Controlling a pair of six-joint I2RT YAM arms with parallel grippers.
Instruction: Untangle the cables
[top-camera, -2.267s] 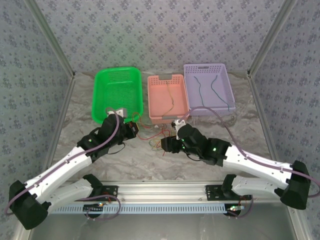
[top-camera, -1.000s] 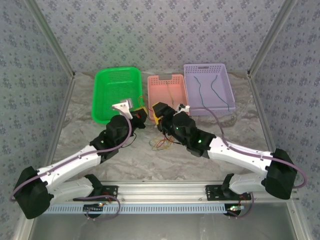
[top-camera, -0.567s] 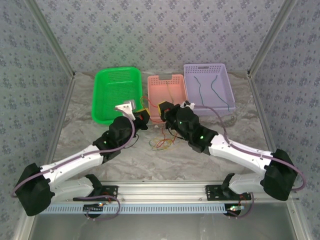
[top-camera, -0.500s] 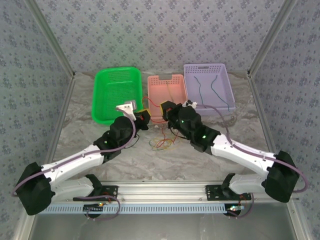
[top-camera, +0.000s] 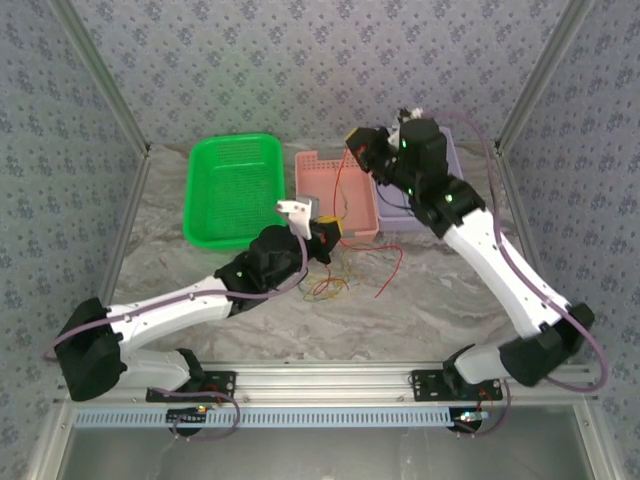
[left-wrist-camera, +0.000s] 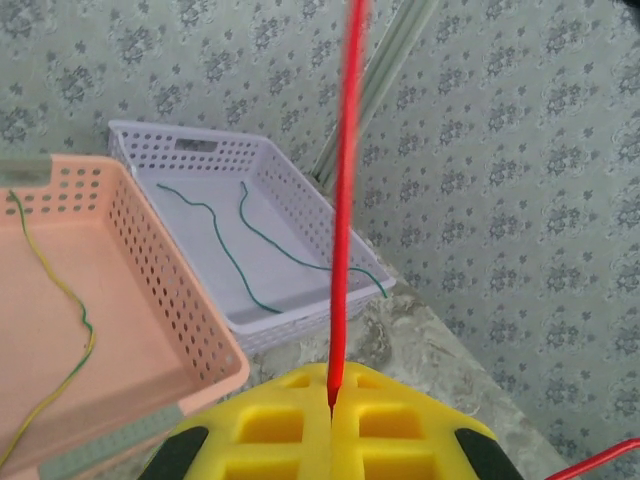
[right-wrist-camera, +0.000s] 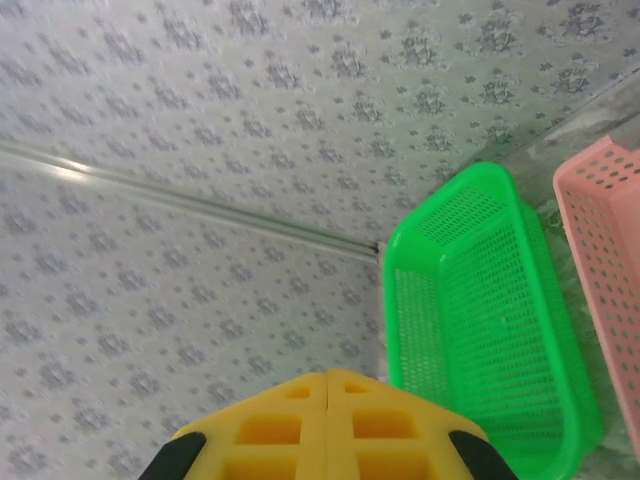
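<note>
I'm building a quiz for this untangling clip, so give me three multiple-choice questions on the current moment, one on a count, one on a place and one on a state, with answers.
1. How many teal cables lie in the purple basket? A one, B two, C four.
2. Where is the tangled pile? A in the purple basket, B dangling in the air, C on the table.
3. What is the left hand doing? A shut on the red cable, B hanging open, C shut on the pile.

Answers: 1 B, two thin strands show on the basket floor in the left wrist view. 2 C, it rests on the table in front of the left hand. 3 A, the hand is closed with the red cable rising out of it.
</note>
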